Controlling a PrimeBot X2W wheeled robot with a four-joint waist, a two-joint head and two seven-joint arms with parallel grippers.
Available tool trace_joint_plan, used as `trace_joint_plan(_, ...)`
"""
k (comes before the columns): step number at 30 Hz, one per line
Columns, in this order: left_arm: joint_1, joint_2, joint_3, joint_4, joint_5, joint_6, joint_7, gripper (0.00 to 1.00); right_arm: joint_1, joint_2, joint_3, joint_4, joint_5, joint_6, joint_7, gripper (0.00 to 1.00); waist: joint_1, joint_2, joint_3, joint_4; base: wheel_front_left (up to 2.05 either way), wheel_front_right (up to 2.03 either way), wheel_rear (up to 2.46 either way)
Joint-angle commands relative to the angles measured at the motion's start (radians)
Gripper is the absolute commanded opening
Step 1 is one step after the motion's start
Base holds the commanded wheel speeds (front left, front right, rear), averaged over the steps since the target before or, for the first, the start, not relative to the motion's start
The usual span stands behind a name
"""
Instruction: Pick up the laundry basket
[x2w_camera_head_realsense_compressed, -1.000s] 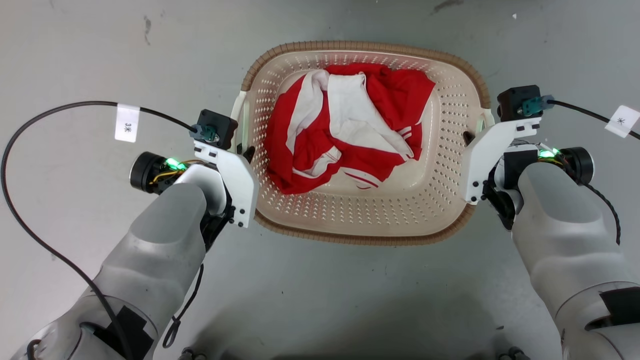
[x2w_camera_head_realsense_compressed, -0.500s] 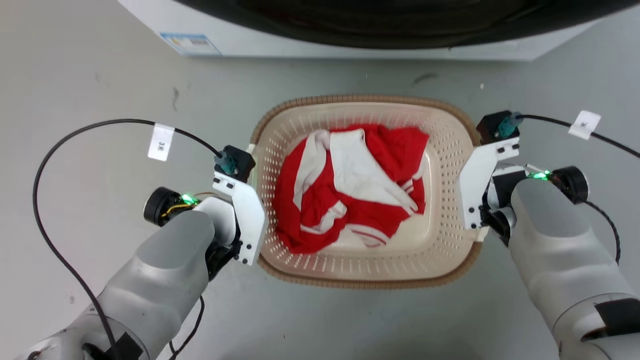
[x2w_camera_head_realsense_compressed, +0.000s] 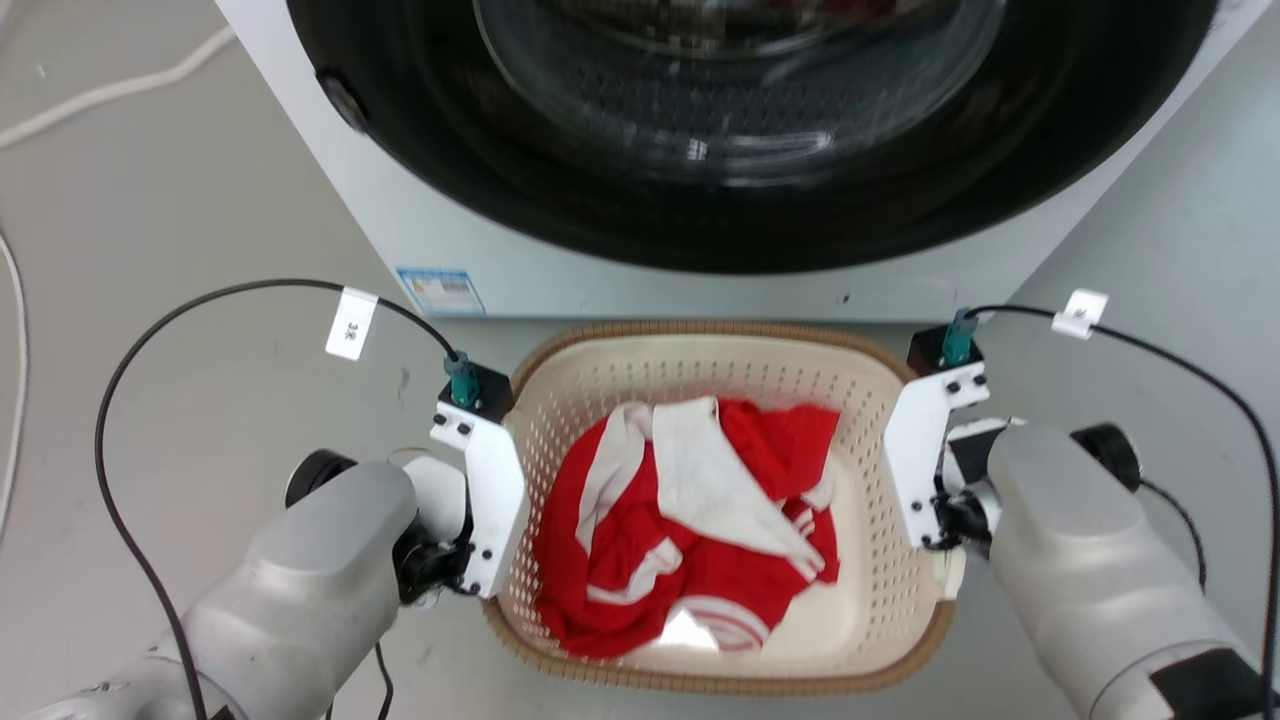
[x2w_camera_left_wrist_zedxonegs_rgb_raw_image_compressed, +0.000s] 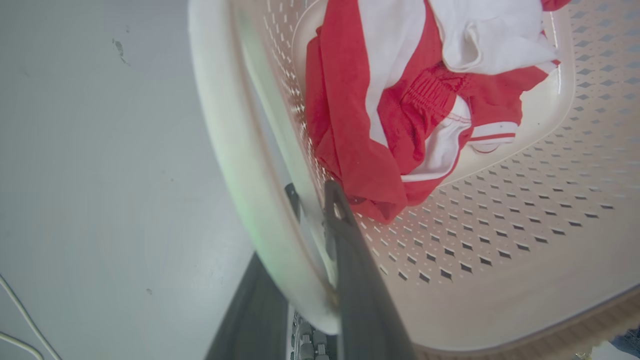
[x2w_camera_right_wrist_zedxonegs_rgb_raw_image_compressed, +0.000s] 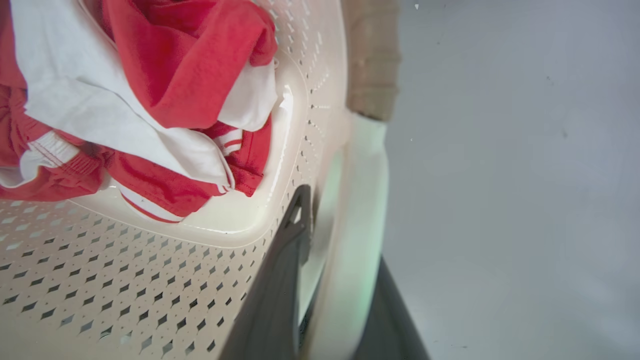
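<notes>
The laundry basket (x2w_camera_head_realsense_compressed: 700, 372), cream perforated plastic with a brown woven-look rim, hangs between my two arms in the head view. It holds red and white clothes (x2w_camera_head_realsense_compressed: 690, 520). My left gripper (x2w_camera_left_wrist_zedxonegs_rgb_raw_image_compressed: 312, 200) is shut on the basket's white left handle (x2w_camera_left_wrist_zedxonegs_rgb_raw_image_compressed: 235, 165), one dark finger inside the wall and one outside. My right gripper (x2w_camera_right_wrist_zedxonegs_rgb_raw_image_compressed: 340, 225) is shut the same way on the white right handle (x2w_camera_right_wrist_zedxonegs_rgb_raw_image_compressed: 365, 200). In the head view the white wrist brackets hide both pairs of fingers.
A white washing machine (x2w_camera_head_realsense_compressed: 560, 260) with a large dark round door (x2w_camera_head_realsense_compressed: 740, 80) stands just beyond the basket's far rim. Grey floor (x2w_camera_head_realsense_compressed: 200, 200) lies to both sides, with a white cord (x2w_camera_head_realsense_compressed: 100, 90) at the far left. Black cables loop from both wrists.
The head camera has swung upward, bringing the washing machine into view. Both grippers have kept their hold on the handles, and the basket has stayed between them.
</notes>
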Motion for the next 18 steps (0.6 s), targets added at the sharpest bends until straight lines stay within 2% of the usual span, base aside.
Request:
trace_joint_plan(1,0.021,0.03,-0.015,-0.006,-0.006,-0.002,0.03,0.0,0.034,-0.015,0.046,-0.016,0.029,0.0,0.032,0.0,0.0002,0.0,-0.101,-0.01,0.0,0.0,0.0)
trace_joint_plan(8,0.067,0.063,-0.035,-0.049,-0.071,-0.002,0.137,0.0,0.091,-0.014,0.186,-0.083,0.169,0.001,0.15,0.0,0.0002,0.0,-0.218,-0.024,0.0,0.0,0.0)
trace_joint_plan(18,0.127,0.074,-0.047,-0.086,-0.108,-0.003,0.25,0.0,0.074,-0.014,0.258,-0.074,0.241,0.001,0.216,0.0,0.0002,0.0,-0.327,-0.022,0.0,0.0,0.0)
